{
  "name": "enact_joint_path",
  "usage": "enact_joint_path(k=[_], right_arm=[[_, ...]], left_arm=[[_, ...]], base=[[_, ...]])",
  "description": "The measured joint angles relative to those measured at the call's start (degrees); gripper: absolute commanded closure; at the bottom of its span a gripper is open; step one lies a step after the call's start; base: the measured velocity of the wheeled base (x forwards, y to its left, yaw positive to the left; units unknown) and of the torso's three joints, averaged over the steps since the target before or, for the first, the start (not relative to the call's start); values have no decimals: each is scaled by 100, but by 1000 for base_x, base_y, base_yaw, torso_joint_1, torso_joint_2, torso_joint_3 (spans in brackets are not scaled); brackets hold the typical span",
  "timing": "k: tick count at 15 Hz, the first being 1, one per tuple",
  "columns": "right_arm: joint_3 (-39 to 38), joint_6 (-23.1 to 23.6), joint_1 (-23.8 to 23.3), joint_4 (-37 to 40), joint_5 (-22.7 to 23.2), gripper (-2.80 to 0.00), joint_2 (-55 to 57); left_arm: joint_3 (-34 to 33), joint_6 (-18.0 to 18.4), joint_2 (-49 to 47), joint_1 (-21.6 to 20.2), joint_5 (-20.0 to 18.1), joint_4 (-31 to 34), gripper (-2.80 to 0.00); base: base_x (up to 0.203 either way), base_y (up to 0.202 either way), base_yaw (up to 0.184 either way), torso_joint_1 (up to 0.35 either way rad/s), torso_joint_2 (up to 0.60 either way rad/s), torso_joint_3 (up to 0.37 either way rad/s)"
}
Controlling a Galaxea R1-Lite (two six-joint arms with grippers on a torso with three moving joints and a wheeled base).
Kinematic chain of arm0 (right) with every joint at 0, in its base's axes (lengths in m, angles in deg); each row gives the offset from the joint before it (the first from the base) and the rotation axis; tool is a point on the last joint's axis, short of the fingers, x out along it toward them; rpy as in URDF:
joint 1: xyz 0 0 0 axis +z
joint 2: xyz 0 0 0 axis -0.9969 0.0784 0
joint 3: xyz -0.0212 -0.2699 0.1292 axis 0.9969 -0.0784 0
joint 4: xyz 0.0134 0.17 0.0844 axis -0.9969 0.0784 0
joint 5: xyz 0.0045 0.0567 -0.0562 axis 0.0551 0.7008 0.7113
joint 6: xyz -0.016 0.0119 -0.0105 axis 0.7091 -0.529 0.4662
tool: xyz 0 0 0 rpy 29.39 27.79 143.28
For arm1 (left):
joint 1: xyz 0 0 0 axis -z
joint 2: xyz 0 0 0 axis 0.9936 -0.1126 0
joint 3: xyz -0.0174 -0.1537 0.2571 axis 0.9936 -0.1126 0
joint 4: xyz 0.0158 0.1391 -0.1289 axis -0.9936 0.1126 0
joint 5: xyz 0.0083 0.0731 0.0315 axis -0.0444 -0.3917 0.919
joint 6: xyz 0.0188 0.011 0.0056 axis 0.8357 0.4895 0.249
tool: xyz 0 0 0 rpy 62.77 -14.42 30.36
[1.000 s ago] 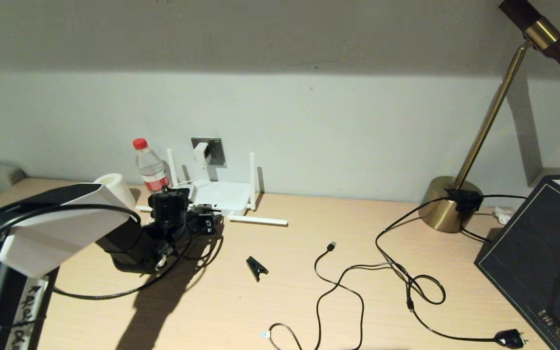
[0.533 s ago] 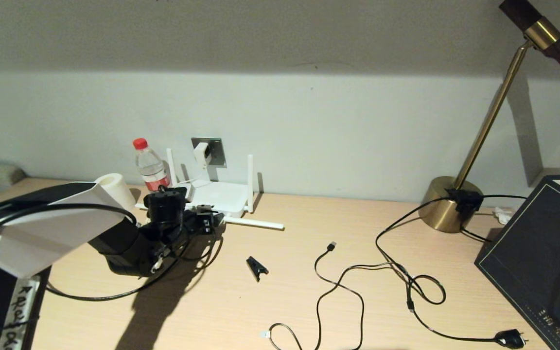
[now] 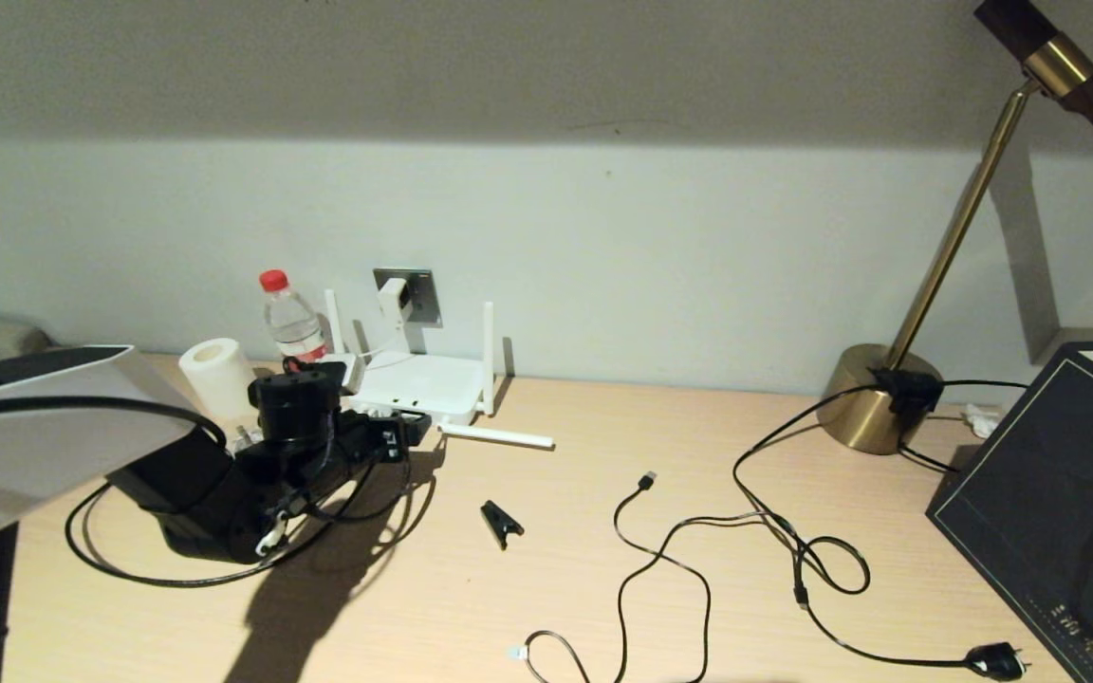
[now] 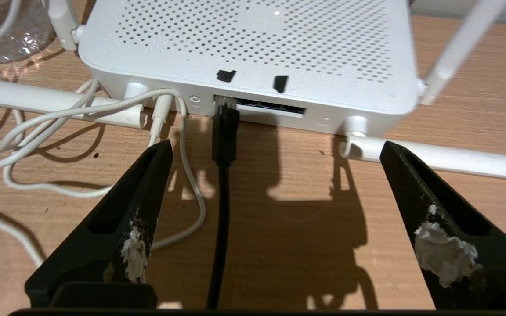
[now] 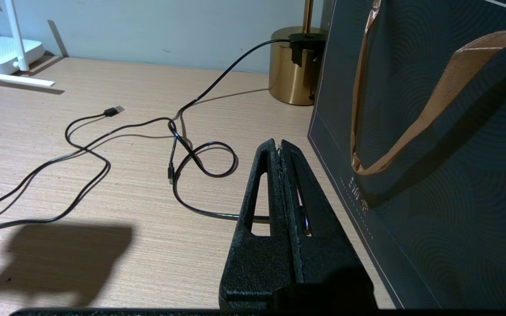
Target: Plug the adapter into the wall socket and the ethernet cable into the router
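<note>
The white router (image 3: pixel 416 384) lies against the wall with two antennas upright and two flat on the desk. The ethernet cable (image 4: pixel 223 131) sits with its clear connector in the leftmost slot of the router (image 4: pixel 253 48); its black length runs back between my fingers. My left gripper (image 4: pixel 275 147) is open a short way in front of the ports, touching nothing, and shows in the head view as the left gripper (image 3: pixel 395 439). The white adapter (image 3: pixel 394 297) is seated in the grey wall socket (image 3: pixel 423 294), and its thin cord (image 4: pixel 103 109) reaches the router. My right gripper (image 5: pixel 279 144) is shut and empty beside the dark bag.
A water bottle (image 3: pixel 292 323) and a paper roll (image 3: pixel 214 365) stand left of the router. A black clip (image 3: pixel 501 522), a USB-tipped cable (image 3: pixel 646 481) and a cable with a power plug (image 3: pixel 997 659) lie mid-desk. A brass lamp base (image 3: pixel 874 408) and a dark bag (image 3: pixel 1049 493) stand at the right.
My left arm has risen a little in front of the router. The router shifted slightly left. The right arm has not moved.
</note>
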Motion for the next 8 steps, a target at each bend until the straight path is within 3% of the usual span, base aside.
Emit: enact_joint_path(k=[8], right_arm=[[0, 0, 0, 0, 0, 0, 0]], left_arm=[[-1031, 28, 1087, 315, 76, -310, -280]], base=[[0, 0, 0, 0, 0, 0]])
